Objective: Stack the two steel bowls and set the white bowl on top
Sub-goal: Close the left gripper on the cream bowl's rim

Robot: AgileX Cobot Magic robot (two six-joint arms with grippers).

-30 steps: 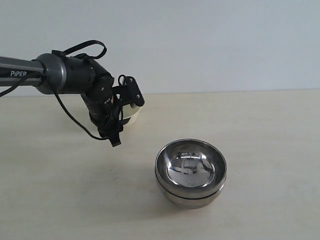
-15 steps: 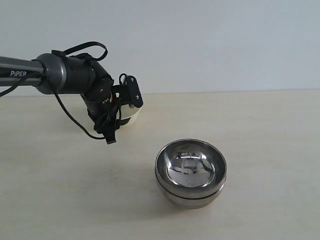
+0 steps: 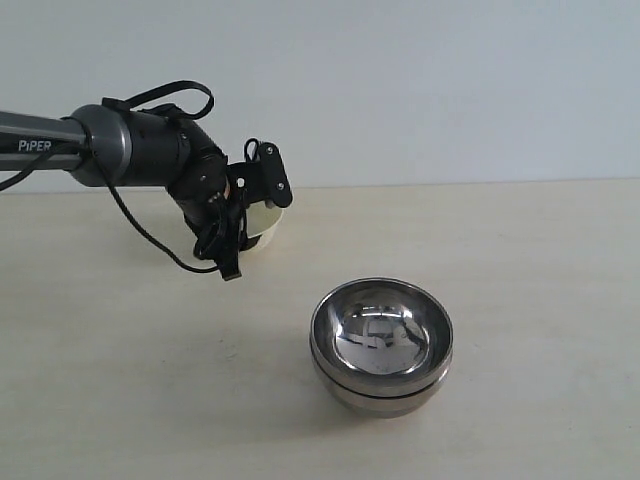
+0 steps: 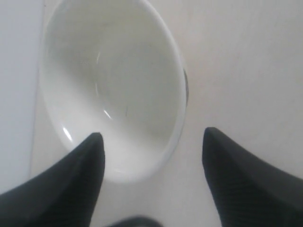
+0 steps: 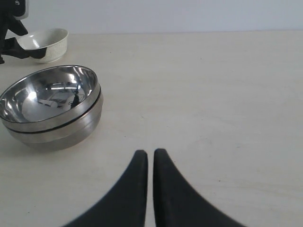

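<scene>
The two steel bowls sit nested one inside the other on the table, also seen in the right wrist view. The white bowl stands behind them to the left. My left gripper is open and straddles the white bowl's rim. One of its fingers is over the bowl's inside and the other is outside its wall, neither pressing on it. My right gripper is shut and empty, well above bare table, away from the bowls.
The pale tabletop stretches to the right of the steel bowls. A plain light wall stands behind the table. The left arm's black cable hangs in a loop below the wrist.
The left gripper has shifted slightly up and to the right around the white bowl, its jaws as wide as before. The steel bowls have not moved.
</scene>
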